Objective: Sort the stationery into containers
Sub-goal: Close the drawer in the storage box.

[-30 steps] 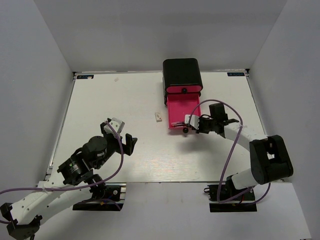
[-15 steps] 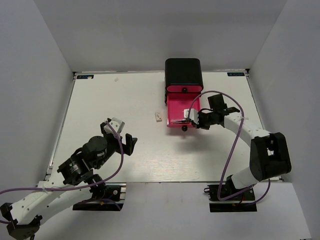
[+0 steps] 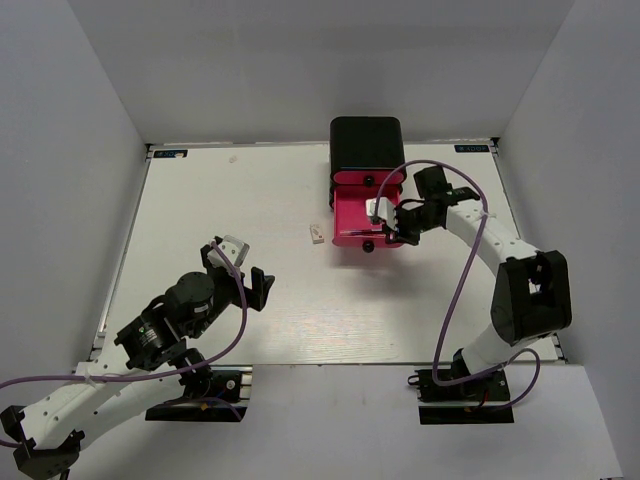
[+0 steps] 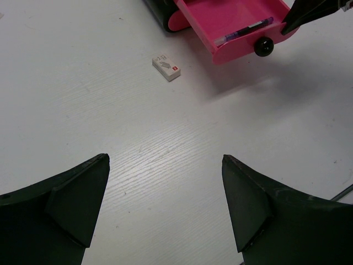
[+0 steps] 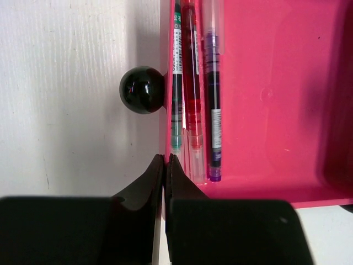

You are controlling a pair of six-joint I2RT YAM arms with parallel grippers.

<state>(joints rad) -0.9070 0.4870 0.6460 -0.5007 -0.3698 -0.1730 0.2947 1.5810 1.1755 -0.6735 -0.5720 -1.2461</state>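
Right gripper (image 5: pixel 165 163) has its two dark fingers closed on the thin front wall of the pink drawer. The tips sit at the top edge of the front wall of the pulled-out pink drawer (image 5: pixel 265 94), near one end of that wall. Just beyond the tips, the drawer's black round knob (image 5: pixel 142 90) juts from the outer face of the wall.

Inside the drawer, three pens lie side by side along the front wall: a green-marked pen (image 5: pixel 176 72) against the wall, then a red pen (image 5: pixel 190 72), then a clear purple pen (image 5: pixel 213 99). The drawer comes out of a black cabinet (image 3: pixel 366 145) at the far edge of the white table (image 3: pixel 230 200). Above it, an upper pink drawer (image 3: pixel 355 178) is pushed in.

Left gripper (image 4: pixel 165 204) hangs over the near left of the table, jaws spread wide and holding nothing. A small white eraser (image 4: pixel 166 67) lies on the table, near the open drawer's left side and apart from both grippers.
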